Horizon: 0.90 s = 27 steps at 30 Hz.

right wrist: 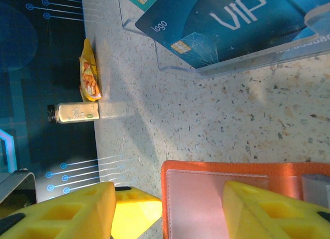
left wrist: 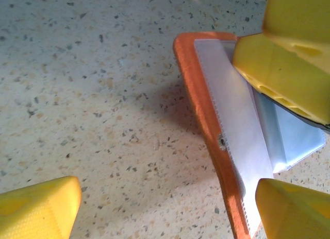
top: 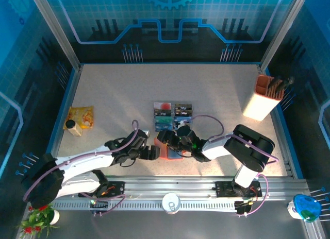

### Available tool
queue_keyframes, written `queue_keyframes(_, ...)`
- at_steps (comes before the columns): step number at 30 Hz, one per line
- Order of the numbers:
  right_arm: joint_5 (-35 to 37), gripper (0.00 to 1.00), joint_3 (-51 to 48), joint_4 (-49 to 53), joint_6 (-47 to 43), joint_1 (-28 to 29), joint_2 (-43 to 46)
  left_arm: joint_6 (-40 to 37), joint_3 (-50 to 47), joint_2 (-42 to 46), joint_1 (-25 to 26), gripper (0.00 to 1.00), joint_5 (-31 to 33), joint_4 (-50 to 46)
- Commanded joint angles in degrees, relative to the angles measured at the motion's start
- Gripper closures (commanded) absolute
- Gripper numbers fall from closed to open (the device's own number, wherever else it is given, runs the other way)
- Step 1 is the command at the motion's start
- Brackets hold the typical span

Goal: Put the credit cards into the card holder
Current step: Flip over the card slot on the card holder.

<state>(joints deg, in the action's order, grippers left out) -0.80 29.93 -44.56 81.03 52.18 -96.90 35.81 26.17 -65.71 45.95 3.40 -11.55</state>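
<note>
At the left of the top view lie one yellow crinkled packet [top: 82, 116] and one small clear bottle with a black cap [top: 72, 128], well apart from the work.

The left gripper [top: 153, 153] sits at lower centre with its jaws wide apart and nothing between them but speckled table [left wrist: 93, 95]. In its wrist view the one orange-red folding card holder [left wrist: 206, 120] lies open towards the right-hand finger, its orange edge running from upper middle down to lower right.

Just right of that, the right gripper [right wrist: 167, 198] also has its jaws apart. One finger is over the holder's pale inner panel and the other stands off its left edge, so it seems to hover above the holder, not clamp it.

The credit cards [top: 172, 113] lie just beyond the holder, higher in the frame, in one clear plastic tray [right wrist: 242, 61]. I count about eight in two columns, though the top view is too small to be sure. A teal one marked VIP [right wrist: 221, 28] faces the right wrist camera. The right gripper is nearer to them, so the reach goes straight up the frame.

One tall orange-and-white box of pens [top: 264, 99] stands at upper right.
</note>
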Motion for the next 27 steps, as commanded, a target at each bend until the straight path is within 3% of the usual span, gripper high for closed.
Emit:
queue_keyframes(1,1.0,0.43,0.3,-0.5,0.5,0.8,-0.1,-1.4,1.7,-1.4,0.4,0.11,1.8,1.7)
queue_keyframes(7,-0.4,0.42,1.7,3.2,-3.1,-0.5,2.1,-0.8,1.0,-1.8,0.4,0.12,3.9,0.2)
queue_keyframes(16,-0.9,0.41,10.3,25.5,-20.5,-4.7,6.4,-0.4,0.4,-3.5,0.4,0.15,5.5,-0.6)
queue_keyframes(27,-4.7,0.41,19.9,34.4,-29.7,-6.7,-0.1,-0.8,0.6,-4.2,0.4,0.15,5.9,-0.4)
